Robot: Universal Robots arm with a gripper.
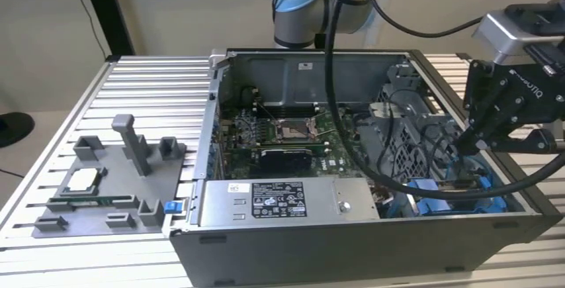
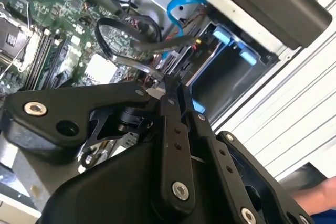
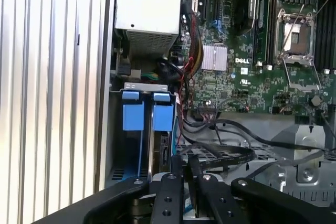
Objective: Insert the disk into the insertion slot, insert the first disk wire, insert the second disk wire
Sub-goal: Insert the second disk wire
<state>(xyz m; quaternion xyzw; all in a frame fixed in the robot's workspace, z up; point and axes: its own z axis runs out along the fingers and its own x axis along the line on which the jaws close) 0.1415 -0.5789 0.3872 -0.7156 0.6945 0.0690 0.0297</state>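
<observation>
My black gripper (image 1: 465,146) hangs over the drive bays at the exterior view's right end of the open computer case. Its fingers (image 2: 169,109) are pressed together, with the end of a flat black disk wire (image 3: 227,157) running in between their tips. Directly beneath is the insertion slot (image 3: 157,153), where the disk's blue carrier (image 3: 163,116) sits with the drive's edge showing below it. A second blue carrier tab (image 3: 132,115) stands beside it over a dark bay. In the exterior view the blue carriers (image 1: 433,203) lie below the gripper.
The green motherboard (image 1: 282,139) fills the case's middle, and the grey power supply (image 1: 278,198) sits along its near wall. Loose black cables (image 2: 113,30) loop beside the bays. A grey fixture tray (image 1: 106,182) lies on the ribbed aluminium table (image 1: 159,89).
</observation>
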